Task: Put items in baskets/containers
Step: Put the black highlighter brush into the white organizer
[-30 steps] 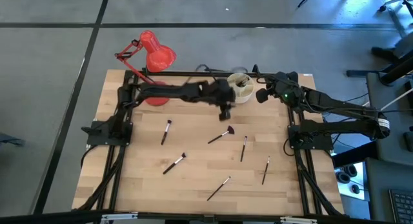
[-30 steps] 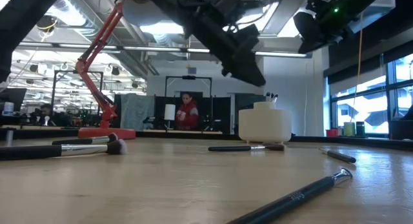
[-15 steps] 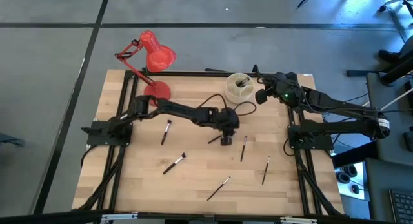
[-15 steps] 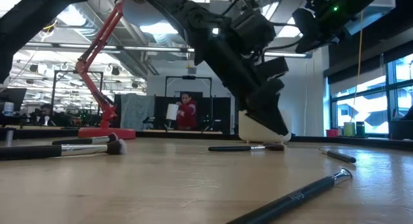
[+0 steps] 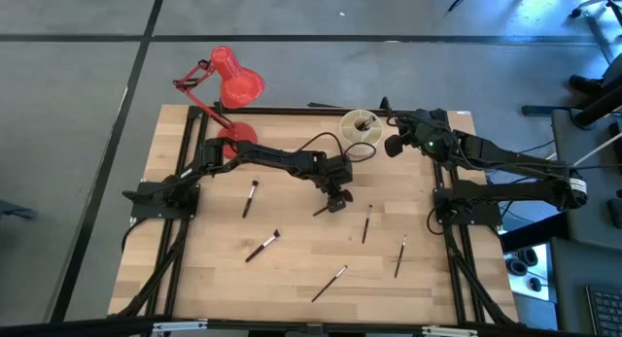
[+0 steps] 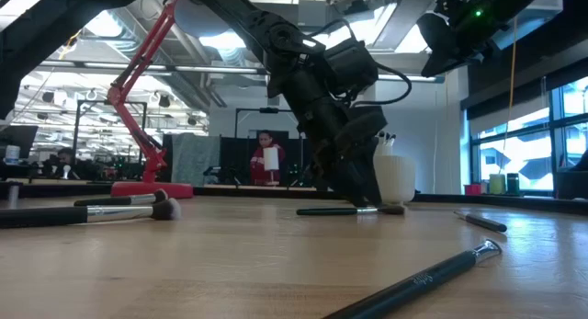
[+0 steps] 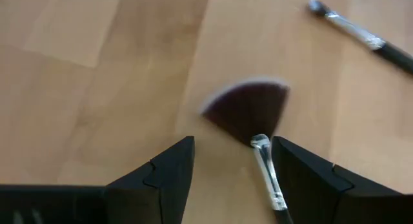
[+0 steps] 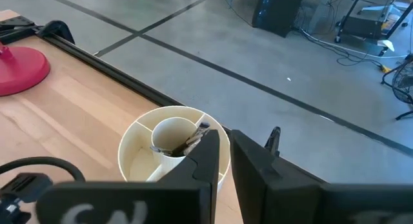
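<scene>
Left wrist view: the left gripper (image 7: 232, 166) has been lowered from the organiser (image 5: 361, 127), fingers spread wide around the fan brush (image 7: 253, 117), so a pickup is expected; the right gripper (image 8: 222, 156) is kept narrow, holding nothing.

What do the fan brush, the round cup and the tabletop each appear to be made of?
Fan brush: soft dark bristles, with a shiny, probably metal collar that glints.
Cup: smooth cream walls and dividers with a matte look, likely plastic, possibly ceramic.
Tabletop: pale wood, with visible grain and plank seams; finish looks satin.
</scene>
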Controlling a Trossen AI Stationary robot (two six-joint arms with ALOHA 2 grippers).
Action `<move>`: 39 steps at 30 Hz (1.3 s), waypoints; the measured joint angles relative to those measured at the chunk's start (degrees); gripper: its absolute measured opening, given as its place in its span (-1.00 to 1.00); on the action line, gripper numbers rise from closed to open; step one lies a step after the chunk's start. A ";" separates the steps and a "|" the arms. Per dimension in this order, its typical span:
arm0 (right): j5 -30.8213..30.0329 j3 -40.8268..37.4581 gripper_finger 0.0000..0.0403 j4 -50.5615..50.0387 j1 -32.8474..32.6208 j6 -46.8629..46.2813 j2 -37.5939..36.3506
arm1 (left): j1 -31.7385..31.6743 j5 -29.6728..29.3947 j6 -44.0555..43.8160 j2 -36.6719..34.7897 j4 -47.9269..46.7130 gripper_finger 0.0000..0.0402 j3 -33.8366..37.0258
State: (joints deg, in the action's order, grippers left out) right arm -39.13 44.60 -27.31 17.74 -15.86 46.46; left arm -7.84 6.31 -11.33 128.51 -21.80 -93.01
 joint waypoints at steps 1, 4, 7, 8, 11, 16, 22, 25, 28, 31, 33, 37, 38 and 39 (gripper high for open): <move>0.16 0.00 -0.79 0.02 0.00 0.00 0.00 | 0.16 -0.88 0.02 0.15 0.17 0.02 0.00; 0.25 0.00 -0.79 0.00 0.00 -0.09 0.00 | 0.49 -1.45 1.00 0.24 0.80 0.00 0.00; 0.30 0.00 -0.79 0.00 0.00 -0.09 0.00 | 0.92 -1.52 1.40 0.90 2.32 -0.07 -0.07; 0.30 0.00 -0.79 0.00 0.00 -0.09 0.00 | 1.03 -1.71 1.42 0.98 2.75 -0.10 -0.07; 0.30 0.00 -0.79 0.01 0.00 -0.10 0.00 | 1.16 -1.84 1.54 1.64 3.75 -0.18 -0.17; 0.30 0.00 -0.79 0.02 0.00 -0.09 0.00 | 1.16 -1.91 3.50 2.19 4.09 -0.38 -0.24; 0.30 0.00 -0.79 0.00 0.00 -0.02 0.00 | 1.14 -2.09 6.79 2.27 4.20 -0.80 -0.22; 0.30 0.00 -0.79 0.00 0.00 0.00 0.00 | 1.05 -0.60 7.07 1.37 3.78 -0.95 -0.07; 0.28 0.00 -0.79 -0.04 0.00 0.10 0.00 | 1.01 -0.65 8.80 -0.76 2.39 -0.95 0.26; 0.23 0.00 -0.79 -0.46 0.00 0.43 0.00 | 0.22 -4.97 12.13 -5.14 4.15 -0.96 0.13; 0.16 0.00 -0.79 -0.48 0.02 0.87 0.00 | -0.39 -10.75 14.69 -8.00 6.26 -0.97 0.07; -5.56 0.00 -0.79 0.89 -0.17 -0.84 -0.68 | -2.18 -21.54 18.24 -11.96 18.42 -0.96 0.09; -8.78 0.00 -0.79 0.73 -0.58 -2.03 -1.31 | -2.94 -22.85 18.66 -12.42 23.46 -0.95 -0.04; -11.67 -0.03 -0.79 0.48 -1.15 -2.82 -1.95 | -3.85 -23.14 18.88 -12.69 27.64 -0.94 -0.07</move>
State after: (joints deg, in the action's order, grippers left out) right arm -50.80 44.56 -26.83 16.58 -18.67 44.50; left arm -11.69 -16.83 7.55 115.82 5.83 -93.08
